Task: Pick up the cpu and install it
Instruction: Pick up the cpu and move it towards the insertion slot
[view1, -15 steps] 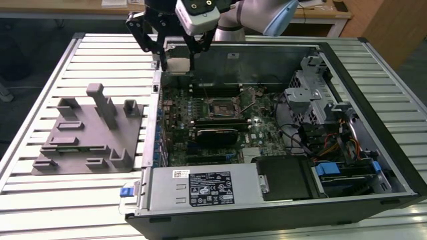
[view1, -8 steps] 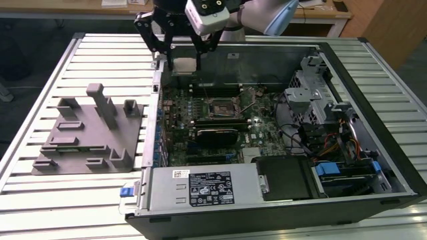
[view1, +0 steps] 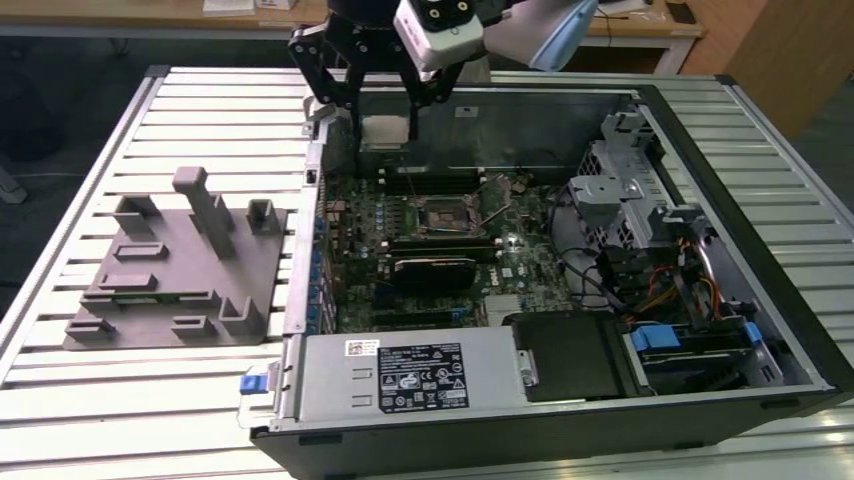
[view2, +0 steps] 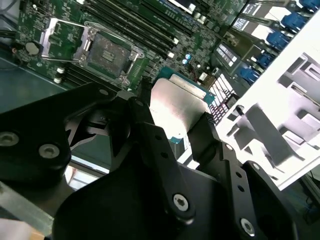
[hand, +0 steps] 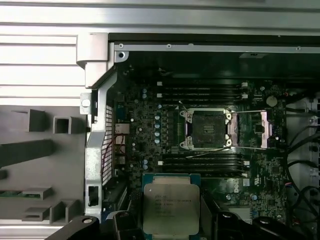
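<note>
**Chip gripped above the open case**

We see the gripper (view1: 386, 136) closed on the cpu (hand: 167, 209), its 2 fingers (view2: 150, 135) pressing opposite edges and the silvery lid facing up. The cpu hangs in the air above the case (view1: 787, 255), near its far wall in the exterior view. It is well apart from the socket (hand: 206, 130), which lies open with its metal frame flipped aside.

We judge the chip light, stiff and thin. Its smooth lid looks slippery and its underside contacts fragile, so the edges are the safe hold.

We count 1 cpu, 1 socket and 1 grey fixture (view1: 174, 270) beside the case.
</note>
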